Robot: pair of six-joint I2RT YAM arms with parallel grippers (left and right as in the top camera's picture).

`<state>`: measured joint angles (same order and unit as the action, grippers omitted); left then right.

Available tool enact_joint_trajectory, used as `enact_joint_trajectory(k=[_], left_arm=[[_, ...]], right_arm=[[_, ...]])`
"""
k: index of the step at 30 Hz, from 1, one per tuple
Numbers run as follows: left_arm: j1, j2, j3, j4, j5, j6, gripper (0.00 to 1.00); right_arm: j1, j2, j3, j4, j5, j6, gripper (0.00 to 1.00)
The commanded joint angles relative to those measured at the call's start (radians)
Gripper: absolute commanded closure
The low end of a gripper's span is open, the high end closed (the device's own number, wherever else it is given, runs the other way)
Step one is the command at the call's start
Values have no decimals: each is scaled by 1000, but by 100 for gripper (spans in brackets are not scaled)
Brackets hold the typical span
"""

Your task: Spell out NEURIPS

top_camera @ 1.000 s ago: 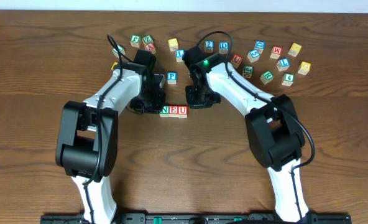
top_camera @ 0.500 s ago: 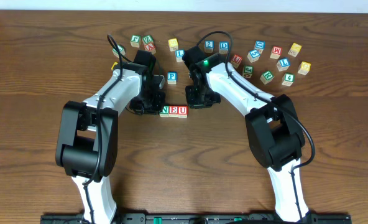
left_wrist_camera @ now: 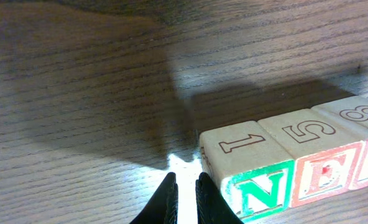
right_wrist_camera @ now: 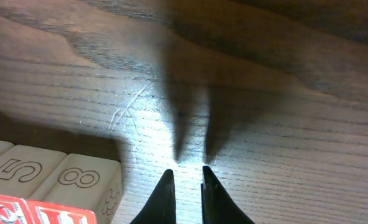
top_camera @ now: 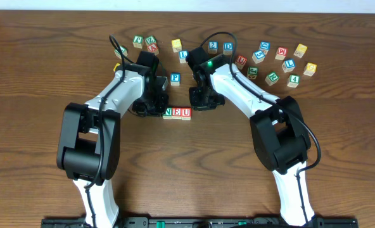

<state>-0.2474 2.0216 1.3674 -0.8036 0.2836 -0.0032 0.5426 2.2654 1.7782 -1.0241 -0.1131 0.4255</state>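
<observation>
Flanking N-E-U row (top_camera: 177, 113): left fingers (left_wrist_camera: 185, 198) beside N, right fingers (right_wrist_camera: 184, 194) beside U.

This looks like a robotics lab bench rather than a home: a bare wood-grain table (top_camera: 42, 76) against a pale wall, two white-and-black arms bolted to a black rail (top_camera: 194, 222) at its near edge, and only alphabet blocks (top_camera: 282, 60) scattered as test props.
</observation>
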Motion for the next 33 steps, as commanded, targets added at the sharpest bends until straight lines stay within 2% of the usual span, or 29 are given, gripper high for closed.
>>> enact_joint_trajectory(k=[1,13,18,27,33], left_arm=[[-18,5,-6,-3,16,-9,89],[-30,5,-6,0,10,-8,88],[-29,3,2,-4,-68,-25,88],[-25,-113,44,-7,-181,-36,87],[32,-300,44,-19,-217,-40,70]], right_arm=[[9,-38,-6,2,-5,8,90],[9,-38,-6,-1,-5,8,90],[-3,-41,-5,-2,-1,8,98],[-64,-125,-4,-13,10,-24,90],[-111,-209,-4,-32,9,-51,85]])
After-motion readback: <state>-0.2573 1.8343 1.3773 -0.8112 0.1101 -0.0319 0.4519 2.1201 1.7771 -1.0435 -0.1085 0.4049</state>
